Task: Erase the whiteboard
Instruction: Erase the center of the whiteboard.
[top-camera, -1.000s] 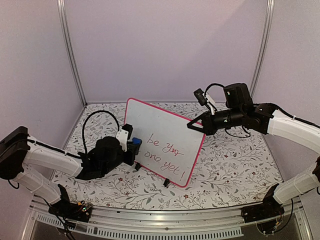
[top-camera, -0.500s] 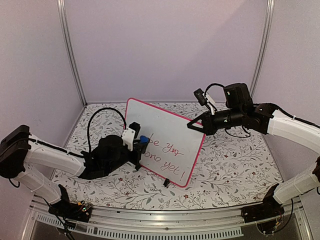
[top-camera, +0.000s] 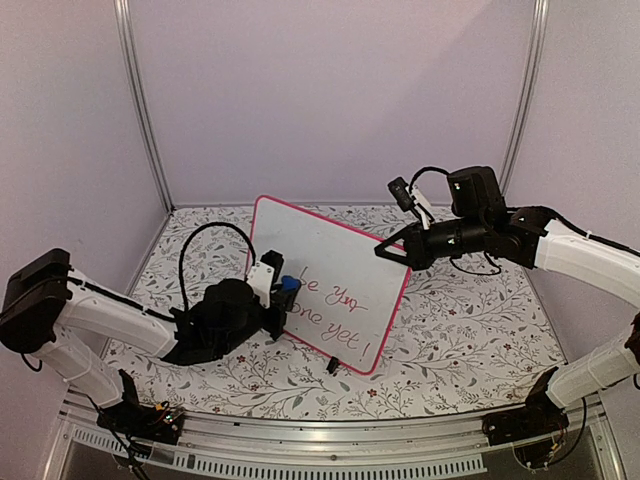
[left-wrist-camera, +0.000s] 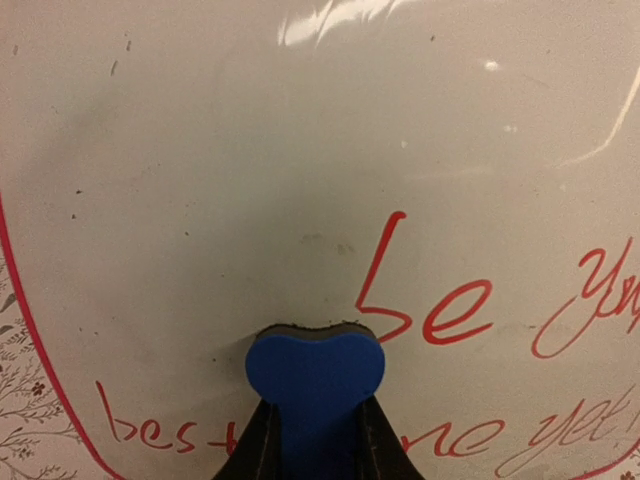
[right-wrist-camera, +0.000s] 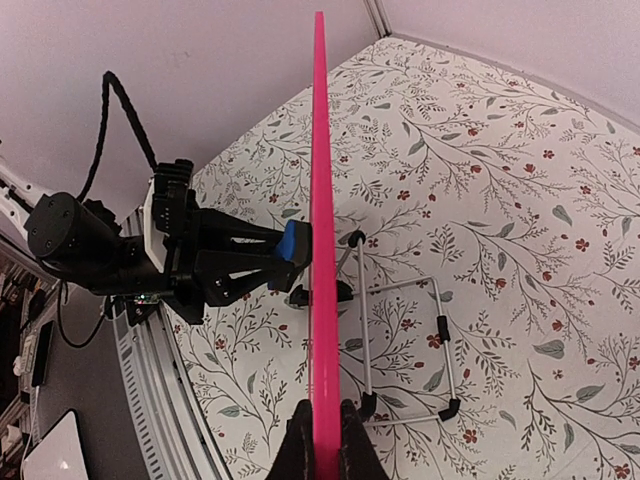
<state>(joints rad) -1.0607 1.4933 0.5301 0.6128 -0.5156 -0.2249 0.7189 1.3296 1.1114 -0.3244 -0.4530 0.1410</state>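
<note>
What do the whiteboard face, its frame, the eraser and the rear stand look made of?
Whiteboard: glossy coated face, exact material unclear; glare streaks. Frame: smooth pink plastic, probably; uniform colour. Eraser: matte blue foam, seemingly, dark felt-like layer at the face. Stand: thin bright metal wire, black end caps.
</note>
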